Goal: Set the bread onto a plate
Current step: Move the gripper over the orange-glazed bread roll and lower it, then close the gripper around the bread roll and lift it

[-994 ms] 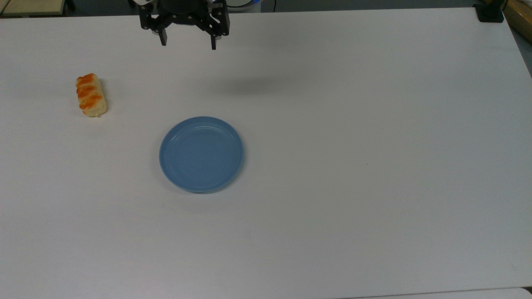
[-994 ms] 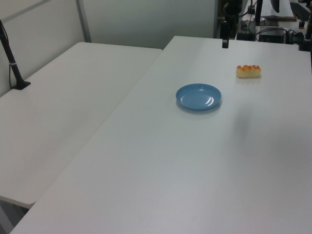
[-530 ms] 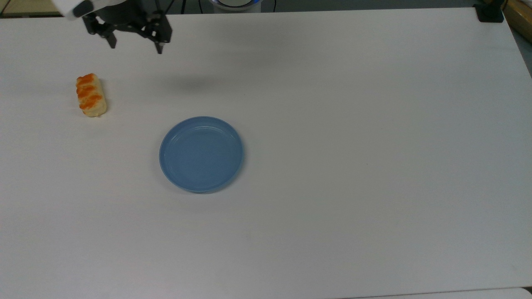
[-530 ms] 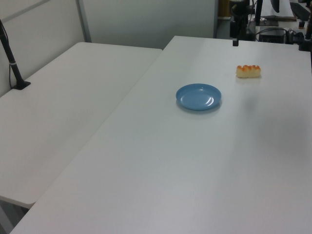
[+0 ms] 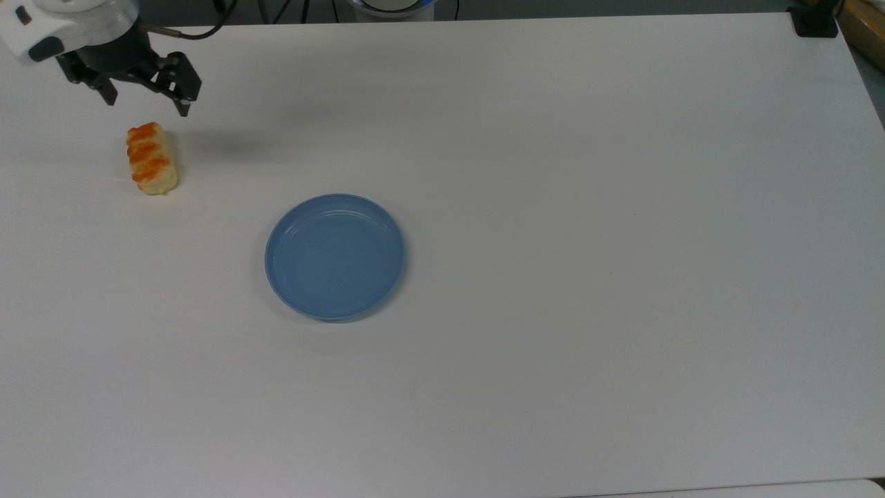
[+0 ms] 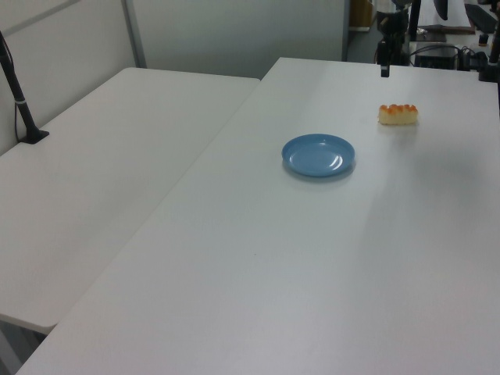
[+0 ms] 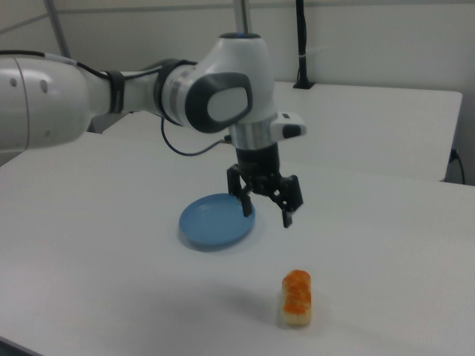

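Hand (image 5: 145, 103) spread, empty, above white table (image 5: 553, 207) nr bread (image 5: 151, 158); plate (image 5: 335, 256) apart.

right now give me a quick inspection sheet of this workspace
surface: white table, bare apart from the job's things
bread: lying on the table, off the plate, untouched
plate: blue, nothing on it
clutter: nothing seen
gripper: open, in the air just beyond the bread, holding nothing
cables: a black cable loops under the arm
surroundings: second white table alongside; black post standing on it
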